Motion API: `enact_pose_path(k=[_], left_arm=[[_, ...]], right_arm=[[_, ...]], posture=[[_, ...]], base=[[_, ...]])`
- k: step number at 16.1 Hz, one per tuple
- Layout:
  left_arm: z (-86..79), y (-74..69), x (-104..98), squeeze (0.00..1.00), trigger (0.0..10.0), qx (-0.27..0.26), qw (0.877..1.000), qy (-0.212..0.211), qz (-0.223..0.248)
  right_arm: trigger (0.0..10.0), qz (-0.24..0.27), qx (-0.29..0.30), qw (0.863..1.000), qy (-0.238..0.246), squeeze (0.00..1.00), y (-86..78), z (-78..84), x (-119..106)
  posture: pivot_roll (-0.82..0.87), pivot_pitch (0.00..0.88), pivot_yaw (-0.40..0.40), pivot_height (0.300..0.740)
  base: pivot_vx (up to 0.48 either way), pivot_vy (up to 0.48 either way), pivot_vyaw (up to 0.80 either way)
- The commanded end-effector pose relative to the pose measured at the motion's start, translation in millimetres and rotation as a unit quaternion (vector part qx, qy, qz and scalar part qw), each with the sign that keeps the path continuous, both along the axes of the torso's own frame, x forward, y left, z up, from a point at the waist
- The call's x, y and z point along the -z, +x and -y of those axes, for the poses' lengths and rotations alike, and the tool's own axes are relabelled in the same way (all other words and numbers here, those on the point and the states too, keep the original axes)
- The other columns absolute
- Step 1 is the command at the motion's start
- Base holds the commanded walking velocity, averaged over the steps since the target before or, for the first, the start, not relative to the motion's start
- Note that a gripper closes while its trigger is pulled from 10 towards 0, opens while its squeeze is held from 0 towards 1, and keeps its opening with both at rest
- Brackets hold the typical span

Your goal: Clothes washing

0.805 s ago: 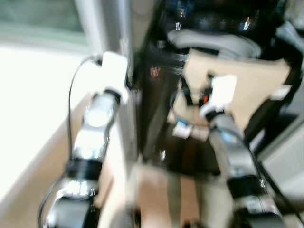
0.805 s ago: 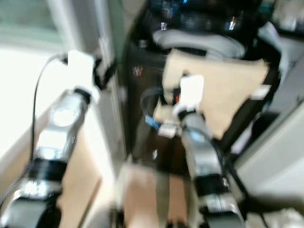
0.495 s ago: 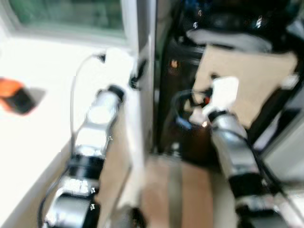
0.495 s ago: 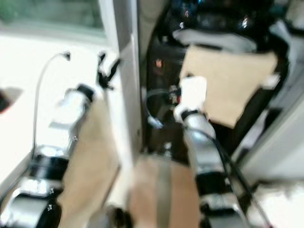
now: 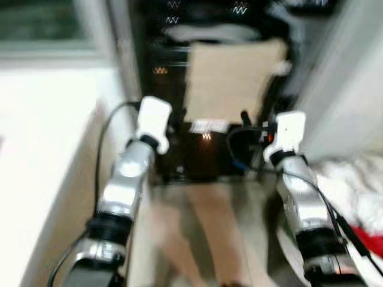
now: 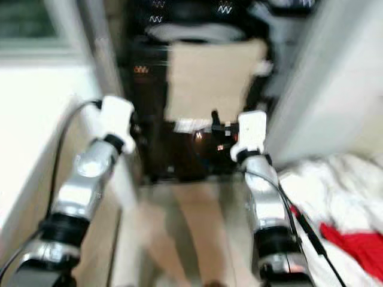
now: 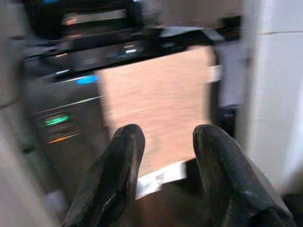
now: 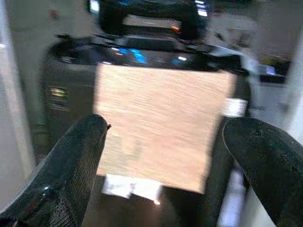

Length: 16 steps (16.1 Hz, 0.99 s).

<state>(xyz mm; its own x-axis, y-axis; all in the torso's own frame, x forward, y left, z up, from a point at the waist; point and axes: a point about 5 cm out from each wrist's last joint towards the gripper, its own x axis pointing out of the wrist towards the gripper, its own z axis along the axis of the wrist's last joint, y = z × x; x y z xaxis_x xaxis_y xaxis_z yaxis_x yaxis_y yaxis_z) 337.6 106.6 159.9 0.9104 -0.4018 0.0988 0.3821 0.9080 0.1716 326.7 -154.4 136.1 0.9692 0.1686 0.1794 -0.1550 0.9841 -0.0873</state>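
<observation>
A black washing machine (image 5: 179, 152) stands straight ahead, blurred, with small lights on its front. A tan cloth (image 5: 230, 81) hangs over its front face. Both silver arms are raised toward it. My left gripper (image 7: 165, 137) is open with nothing between its fingers (image 7: 124, 151), and the tan cloth (image 7: 156, 104) lies beyond them. My right gripper (image 8: 165, 127) is open wide and empty, short of the tan cloth (image 8: 161, 127). A pile of white and red laundry (image 6: 347, 227) lies on the floor to the right.
A white panel or wall (image 5: 344, 78) rises to the right of the machine. A bright white ledge under a window (image 5: 42, 137) runs along the left. A grey upright frame (image 5: 122, 54) stands at the machine's left.
The whole picture has swung, so the camera moved: the machine and tan cloth now sit centred, and the laundry pile has come into view on the right. Both arms stay raised.
</observation>
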Motion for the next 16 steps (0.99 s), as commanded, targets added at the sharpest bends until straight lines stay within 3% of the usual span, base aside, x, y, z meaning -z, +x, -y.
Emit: enact_pose_path(k=[1, 3, 5, 7, 8, 9, 14, 16], left_arm=[[-0.6, -0.7, -1.6, 0.00, 10.0, 0.003, 1.000, 0.002, 0.007], [0.8, -2.6, 6.9, 0.00, 10.0, 0.002, 1.000, -0.008, -0.007], [-12.5, -2.0, 28.8, 0.00, 10.0, -0.041, 0.997, -0.044, -0.053], [-30.0, -10.7, 54.9, 0.00, 10.0, -0.075, 0.991, -0.055, -0.099], [-30.4, -11.4, 56.1, 0.00, 10.0, -0.076, 0.990, -0.056, -0.101], [-23.7, -17.3, 61.8, 0.00, 10.0, -0.058, 0.992, -0.040, -0.106], [-8.2, -15.9, 61.8, 0.00, 10.0, -0.012, 0.996, 0.002, -0.085], [-1.4, -13.2, 55.2, 0.00, 10.0, 0.007, 0.998, -0.001, -0.066]], right_arm=[[10.0, 0.007, 0.004, 1.000, -0.007, 0.00, -0.8, 0.5, 0.3], [10.0, 0.016, 0.022, 1.000, -0.014, 0.00, -1.0, 4.9, -0.8], [10.0, 0.011, 0.072, 0.997, 0.004, 0.00, -5.4, 22.4, 5.3], [10.0, -0.006, 0.121, 0.993, 0.012, 0.00, -22.0, 46.2, 19.6], [10.0, -0.007, 0.124, 0.992, 0.011, 0.00, -23.3, 47.8, 20.5], [10.0, -0.020, 0.138, 0.990, 0.004, 0.00, -34.6, 56.3, 30.8], [10.0, -0.024, 0.132, 0.991, 0.001, 0.00, -37.8, 50.4, 36.9], [10.0, -0.019, 0.123, 0.992, 0.000, 0.00, -36.2, 46.5, 34.8]], posture=[[-0.06, 0.000, 0.011, 0.740], [-0.06, 0.000, 0.010, 0.740], [-0.06, 0.000, 0.009, 0.740], [-0.06, 0.000, 0.009, 0.740], [-0.06, 0.000, 0.009, 0.740], [-0.07, 0.000, 0.015, 0.740], [-0.09, 0.000, 0.034, 0.740], [-0.09, 0.000, 0.039, 0.740]], base=[[0.000, 0.000, -0.64], [0.000, 0.000, -0.64], [0.000, 0.000, -0.63], [0.000, 0.000, -0.64], [0.000, 0.000, -0.63], [0.000, 0.000, -0.63], [0.000, 0.000, -0.64], [0.276, -0.390, -0.64]])
